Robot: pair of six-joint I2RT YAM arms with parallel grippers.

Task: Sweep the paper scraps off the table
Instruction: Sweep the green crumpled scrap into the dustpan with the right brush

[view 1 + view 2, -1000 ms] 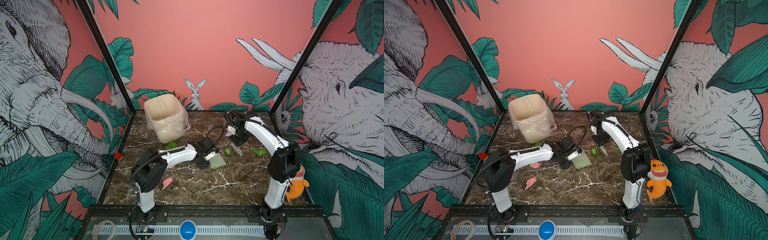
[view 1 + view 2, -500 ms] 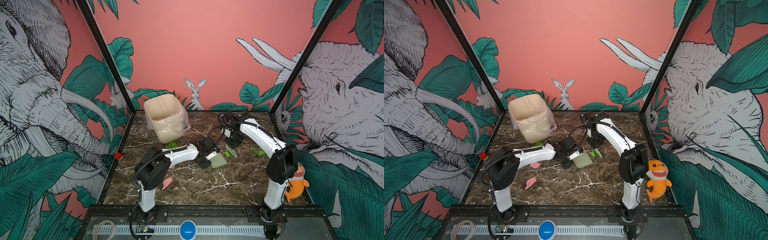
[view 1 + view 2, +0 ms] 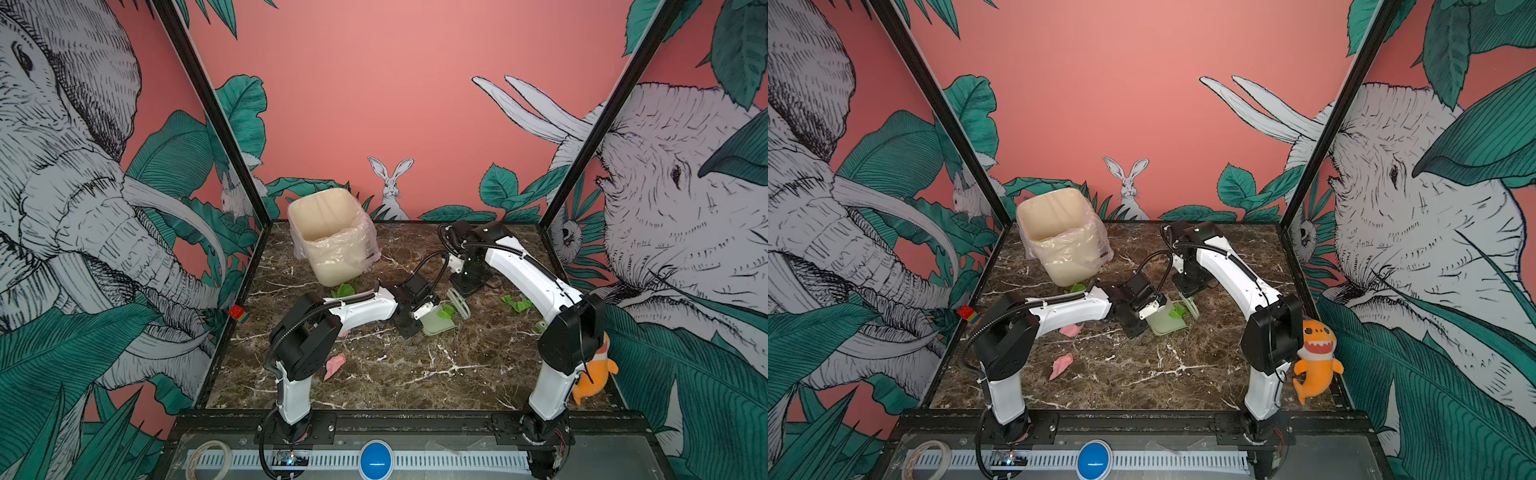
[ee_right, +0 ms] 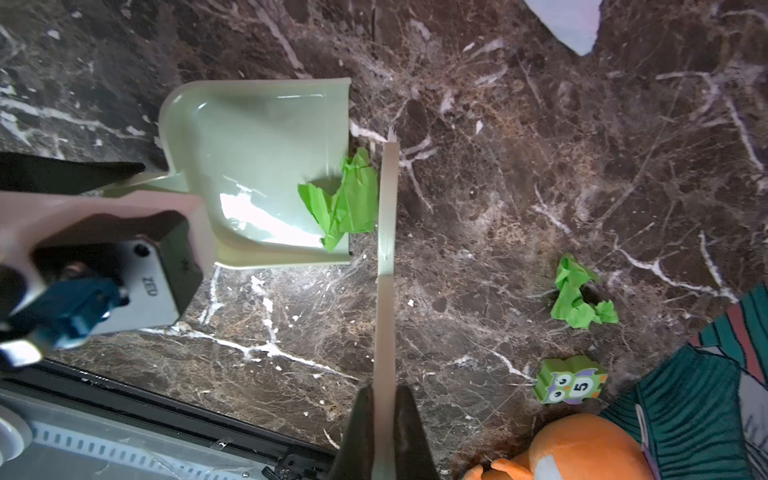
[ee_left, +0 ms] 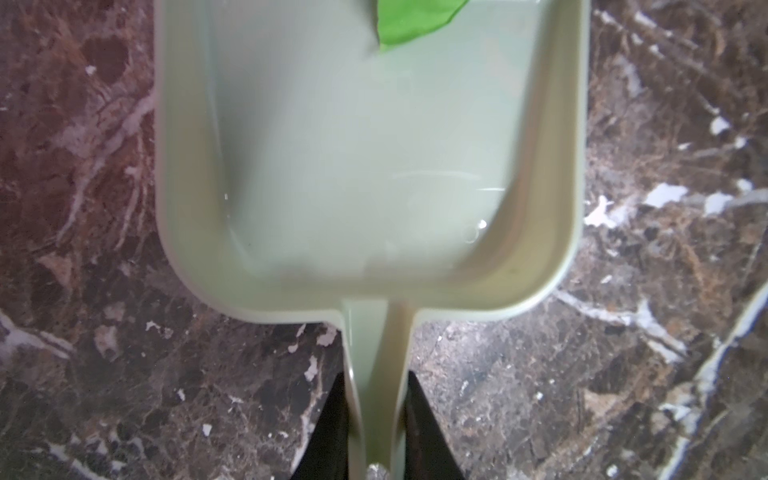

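Read as a clock face in both top views, with twelve at the back wall, the counter (image 3: 415, 382) carries a lined cream bin (image 3: 332, 232) at eleven and a pale green dustpan (image 3: 438, 326) at its centre.

The left tool (image 5: 376, 386) pinches the dustpan's narrow handle between its two black fingers, and the pan lies flat on the marble. The right tool (image 4: 384, 399) is pressed together on the stem of a pale sweeping paddle (image 4: 386, 208), which stands on edge just off the pan's open mouth.

Of the paper scraps, one crumpled green scrap (image 4: 349, 195) sits half on the pan floor at the mouth, right against the paddle. A second green scrap (image 3: 516, 303) lies at three o'clock, well apart from the pan. A third green one (image 3: 343, 290) sits at ten, at the foot of the bin. A pink scrap (image 3: 334, 365) lies at eight, and another pink one (image 3: 1070, 329) shows partly under the left arm.

An orange plush toy (image 3: 1316, 361) sits at the four o'clock edge, with a small green owl block (image 4: 571, 380) near it.
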